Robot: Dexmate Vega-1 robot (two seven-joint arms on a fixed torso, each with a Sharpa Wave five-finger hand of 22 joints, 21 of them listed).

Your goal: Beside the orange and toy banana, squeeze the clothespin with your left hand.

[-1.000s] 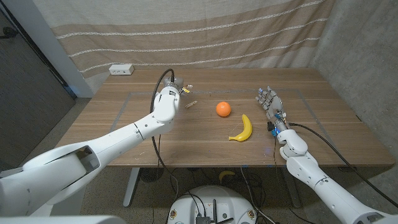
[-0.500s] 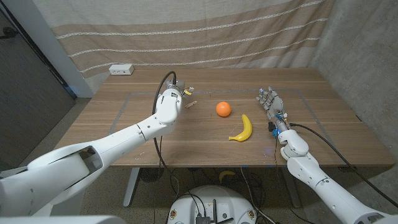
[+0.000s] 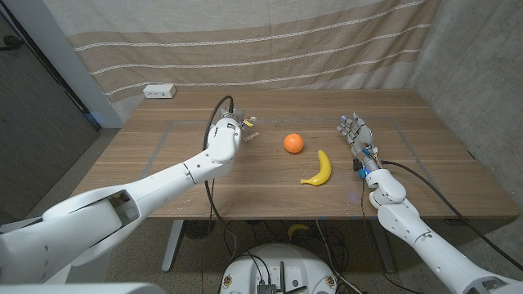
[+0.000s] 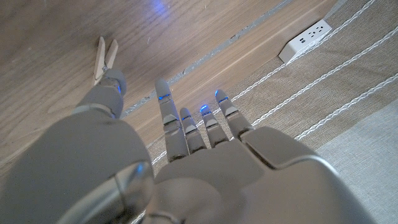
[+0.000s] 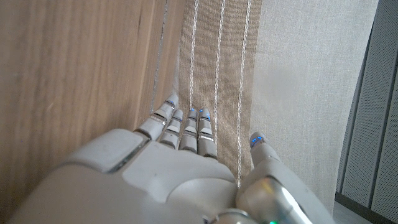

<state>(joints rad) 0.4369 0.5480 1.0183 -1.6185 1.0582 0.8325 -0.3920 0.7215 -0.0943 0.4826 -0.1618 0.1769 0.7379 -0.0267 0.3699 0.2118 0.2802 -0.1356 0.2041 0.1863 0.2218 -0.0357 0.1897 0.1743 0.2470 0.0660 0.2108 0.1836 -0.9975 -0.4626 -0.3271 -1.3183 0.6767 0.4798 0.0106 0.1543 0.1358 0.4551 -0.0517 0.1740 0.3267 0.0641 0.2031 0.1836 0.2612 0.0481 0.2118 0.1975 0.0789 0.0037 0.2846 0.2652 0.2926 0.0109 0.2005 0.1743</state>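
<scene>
Clothespin [image 4: 104, 59] lies on the surface toward its far edge, just beside the orange [image 3: 293, 143] and toy banana [image 3: 318, 169]. The left hand [image 3: 232, 125] hovers close with fingers spread, thumb nearest, likely lining up to squeeze. The right hand [image 3: 355, 134] waits apart, empty.

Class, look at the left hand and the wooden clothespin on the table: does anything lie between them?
Nothing visible does. The left hand is right at the small wooden clothespin, fingers spread, its thumb tip at the pin's near end. The round orange and yellow toy banana lie off to the side.
</scene>
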